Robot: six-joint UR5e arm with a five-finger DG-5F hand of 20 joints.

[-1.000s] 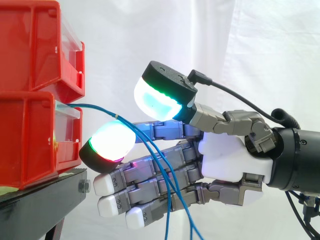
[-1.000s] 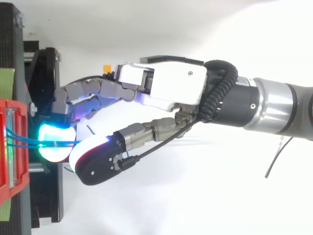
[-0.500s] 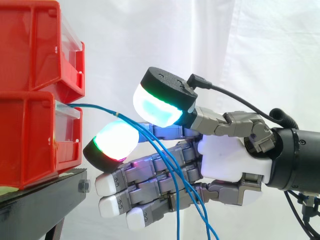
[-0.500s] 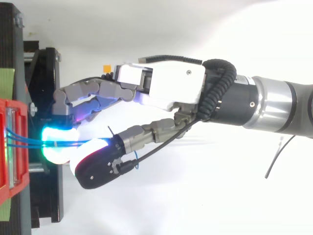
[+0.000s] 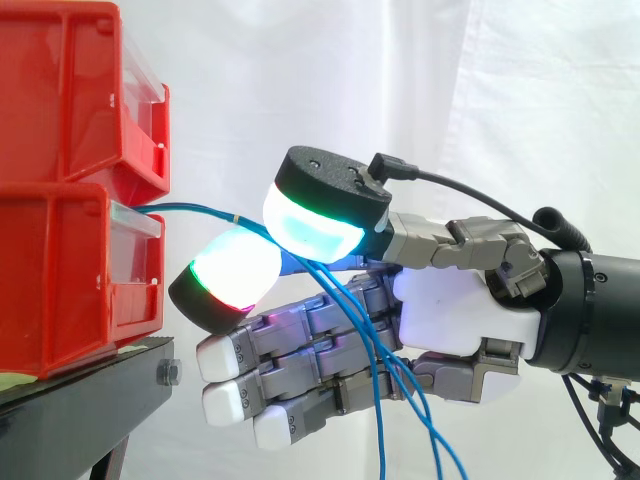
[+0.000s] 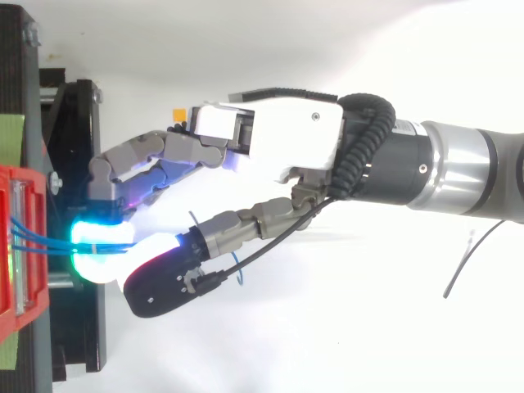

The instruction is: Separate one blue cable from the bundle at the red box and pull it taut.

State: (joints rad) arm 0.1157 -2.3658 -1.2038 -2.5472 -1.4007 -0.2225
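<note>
1. Since 1 s ago: thumb pad (image 5: 318, 212) has dropped toward glowing finger pad (image 5: 232, 272); gap narrowed.
2. Hand (image 5: 455, 310): thumb and one finger pinch blue cables (image 5: 190, 211); other fingers approx. straight, below.
3. Cables run from lower red bin (image 5: 60, 280), left, rightward into the pinch, then hang down across fingers.
4. Bin sits on black stand (image 5: 70, 420).

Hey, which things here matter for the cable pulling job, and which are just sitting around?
Job: blue cables; lower red bin they come from; hand pinching them.
Just there: upper red bin; black stand; white curtain.
</note>
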